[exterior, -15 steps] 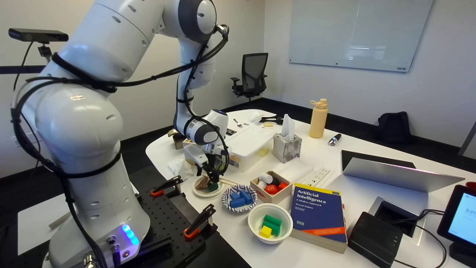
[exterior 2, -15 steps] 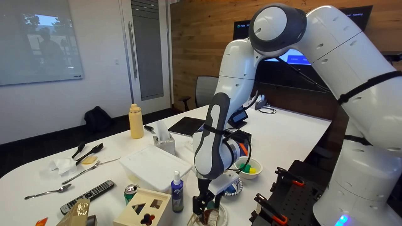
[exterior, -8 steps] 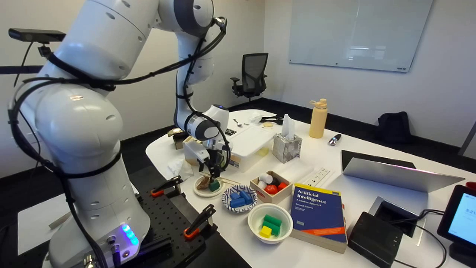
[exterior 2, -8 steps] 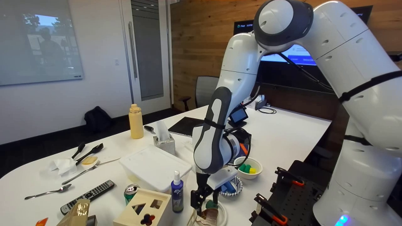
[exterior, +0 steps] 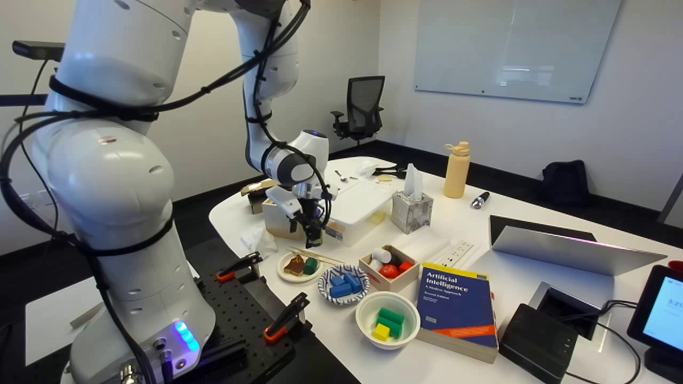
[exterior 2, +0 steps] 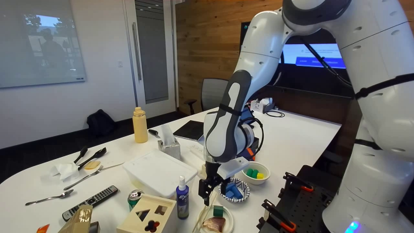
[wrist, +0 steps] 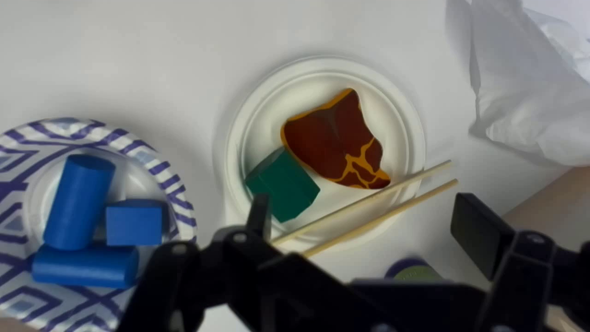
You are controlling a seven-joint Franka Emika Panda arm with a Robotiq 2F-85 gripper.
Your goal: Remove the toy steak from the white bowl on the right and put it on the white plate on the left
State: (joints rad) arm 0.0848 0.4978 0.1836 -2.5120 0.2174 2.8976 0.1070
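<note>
The brown toy steak (wrist: pixel 334 138) lies flat on the white plate (wrist: pixel 396 124), touching or very near a green block (wrist: pixel 288 189). In both exterior views the steak (exterior: pixel 294 264) (exterior 2: pixel 214 224) rests on the plate (exterior: pixel 291 278) (exterior 2: pixel 229 223). The white bowl (exterior: pixel 368 314) (exterior 2: pixel 250 181) holds green pieces and a yellow cube; no steak shows in it. My gripper (wrist: pixel 364 216) is open and empty, with a wide gap between its fingers. In both exterior views the gripper (exterior: pixel 314 241) (exterior 2: pixel 216 195) hangs above the table, higher than the plate and a little beyond it.
Two chopsticks (wrist: pixel 378 218) lie across the plate's edge. A blue-patterned bowl (wrist: pixel 177 184) with blue blocks stands beside the plate. A wooden box (exterior: pixel 397 281), a spray bottle (exterior 2: pixel 182 200), a shape-sorter box (exterior 2: pixel 150 205) and a lidded plastic container (exterior 2: pixel 158 171) stand nearby.
My gripper has risen and moved away from the plate. The steak stood tilted near the fingers one second ago; it has tipped over and now lies flat on the plate.
</note>
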